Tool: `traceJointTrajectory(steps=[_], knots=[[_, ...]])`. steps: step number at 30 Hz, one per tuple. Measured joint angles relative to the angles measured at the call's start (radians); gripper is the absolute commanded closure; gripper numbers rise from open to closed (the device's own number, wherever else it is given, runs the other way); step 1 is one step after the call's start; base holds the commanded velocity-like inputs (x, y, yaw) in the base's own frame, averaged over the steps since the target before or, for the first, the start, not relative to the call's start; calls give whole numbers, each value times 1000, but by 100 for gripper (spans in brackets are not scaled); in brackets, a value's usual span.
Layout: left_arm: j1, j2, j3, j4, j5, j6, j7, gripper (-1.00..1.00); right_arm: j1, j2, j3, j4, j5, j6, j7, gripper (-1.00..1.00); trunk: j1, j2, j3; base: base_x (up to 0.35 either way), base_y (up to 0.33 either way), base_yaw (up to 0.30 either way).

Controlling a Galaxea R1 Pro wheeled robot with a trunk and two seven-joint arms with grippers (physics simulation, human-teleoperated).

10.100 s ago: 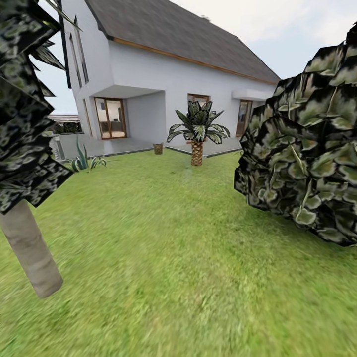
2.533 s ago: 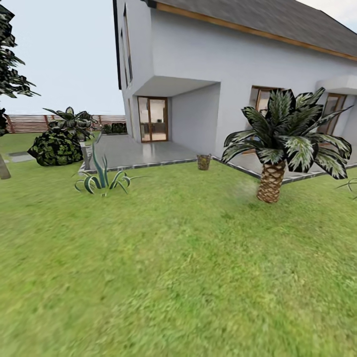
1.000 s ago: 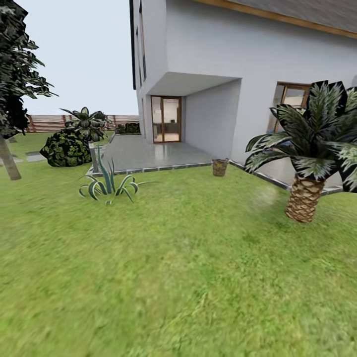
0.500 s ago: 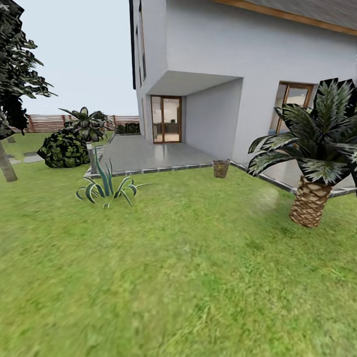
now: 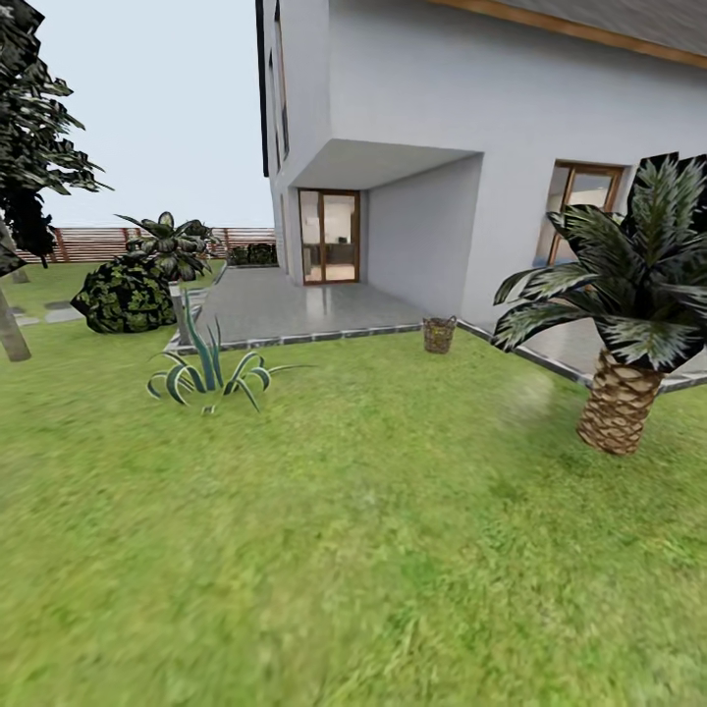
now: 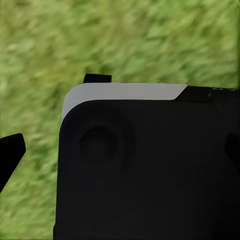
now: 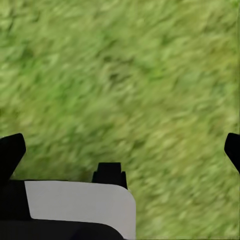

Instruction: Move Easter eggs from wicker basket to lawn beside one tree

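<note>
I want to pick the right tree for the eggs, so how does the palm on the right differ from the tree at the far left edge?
The palm has a short, thick, scaly brown trunk; the tree has a slim, smooth, pale grey-brown one. The palm's striped fronds fan out low over its trunk, while the tree's dark leaves hang higher. The palm stands nearer the wicker basket; the tree is across the lawn, towards the fence. Both grow from the grass.

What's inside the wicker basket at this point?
Cannot tell. The basket stands far off on the lawn at the paving's edge; its woven side shows, but its inside and any eggs are hidden.
</note>
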Motion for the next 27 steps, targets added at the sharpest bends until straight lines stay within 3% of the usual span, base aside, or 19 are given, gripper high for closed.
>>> traceJointTrajectory(steps=[6,13,14,27], knots=[[0,-5,2,-34,33,25,5,-100,-21,0,-5,32,-6,-30,-1,-100,0,0,0,332,0,0],[0,10,4,-73,73,64,2,-100,-21,0,-8,47,-12,-30,-2,-100,0,0,0,336,0,0],[-1,11,3,-159,141,206,0,-100,-21,0,-9,47,-13,-31,-2,-100,0,0,0,337,0,0],[-1,11,-5,-136,137,217,-6,-100,-21,2,-1,47,-3,-32,0,-100,0,0,0,337,0,0]])
